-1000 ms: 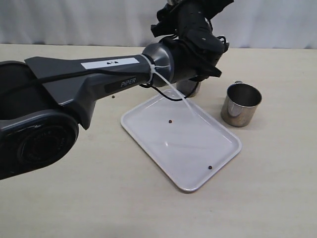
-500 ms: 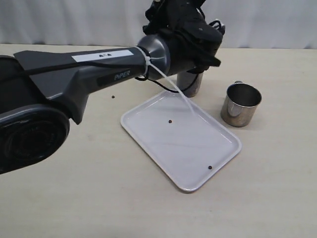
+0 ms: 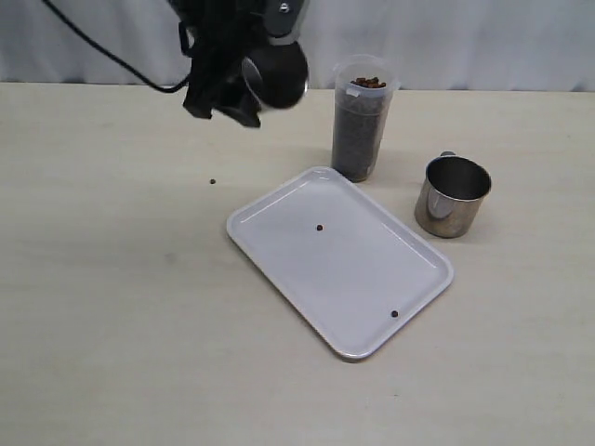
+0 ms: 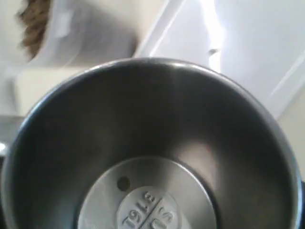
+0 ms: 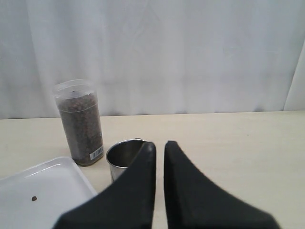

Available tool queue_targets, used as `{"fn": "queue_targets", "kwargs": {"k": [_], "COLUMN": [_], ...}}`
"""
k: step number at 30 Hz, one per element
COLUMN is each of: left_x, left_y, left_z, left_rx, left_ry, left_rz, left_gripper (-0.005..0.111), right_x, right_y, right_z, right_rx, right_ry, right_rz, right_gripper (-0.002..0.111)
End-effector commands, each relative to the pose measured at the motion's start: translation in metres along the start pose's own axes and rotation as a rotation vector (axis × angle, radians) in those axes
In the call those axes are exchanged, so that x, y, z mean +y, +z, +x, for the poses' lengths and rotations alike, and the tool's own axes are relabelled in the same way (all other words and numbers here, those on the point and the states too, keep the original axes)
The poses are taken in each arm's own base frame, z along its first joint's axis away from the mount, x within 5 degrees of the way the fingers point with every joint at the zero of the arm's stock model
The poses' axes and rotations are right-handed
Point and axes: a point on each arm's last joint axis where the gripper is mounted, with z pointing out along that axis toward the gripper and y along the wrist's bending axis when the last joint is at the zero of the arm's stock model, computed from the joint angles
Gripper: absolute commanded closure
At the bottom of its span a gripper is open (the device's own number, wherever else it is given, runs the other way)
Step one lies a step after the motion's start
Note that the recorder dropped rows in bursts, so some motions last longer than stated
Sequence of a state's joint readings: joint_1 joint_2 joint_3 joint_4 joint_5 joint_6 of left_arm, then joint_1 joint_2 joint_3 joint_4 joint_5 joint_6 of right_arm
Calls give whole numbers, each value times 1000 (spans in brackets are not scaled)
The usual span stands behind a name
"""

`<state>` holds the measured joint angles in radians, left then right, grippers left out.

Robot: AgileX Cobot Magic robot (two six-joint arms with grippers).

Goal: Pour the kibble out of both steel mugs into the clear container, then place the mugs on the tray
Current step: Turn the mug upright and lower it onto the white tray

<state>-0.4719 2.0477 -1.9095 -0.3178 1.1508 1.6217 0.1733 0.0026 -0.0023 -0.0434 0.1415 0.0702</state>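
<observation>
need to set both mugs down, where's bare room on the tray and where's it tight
The tray is almost bare: free between its two stray pellets and along its left edge. Tight at the far corner by the clear container; the standing mug sits off its right edge.

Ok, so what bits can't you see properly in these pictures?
- Left gripper: fingers hidden by the held mug filling the left wrist view; too dark to pick out in the exterior view.
- Standing mug: bottom mostly hidden by its own wall in the exterior view; right gripper covers part in the right wrist view.
- Clear container: label too small to read, right wrist view.
- Tray: cut off by that view's edge.
</observation>
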Motion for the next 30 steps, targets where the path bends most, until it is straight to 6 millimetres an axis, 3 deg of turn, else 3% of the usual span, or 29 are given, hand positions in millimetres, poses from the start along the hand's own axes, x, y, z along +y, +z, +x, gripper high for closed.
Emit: {"fn": "queue_targets", "kwargs": {"k": [1, 7, 12, 17, 30], "left_x": [-16, -34, -39, -36, -55], "left_y": [5, 42, 92, 124, 172], "left_z": [19, 57, 71, 83, 101], "left_rx": [-401, -596, -685, -725, -661], "left_ry": [50, -179, -353, -523, -596], "left_rz": [22, -11, 26, -30, 38], "left_gripper": [107, 107, 107, 107, 107], "right_x": [0, 0, 0, 0, 0], "right_y": [0, 0, 0, 0, 0], "right_z": [1, 1, 1, 1, 1], "right_rx": [-1, -1, -1, -1, -1], "right_ry": [-5, -5, -5, -5, -5], "right_rz": [-3, -3, -3, -3, -3], "right_gripper": [104, 104, 104, 104, 104]}}
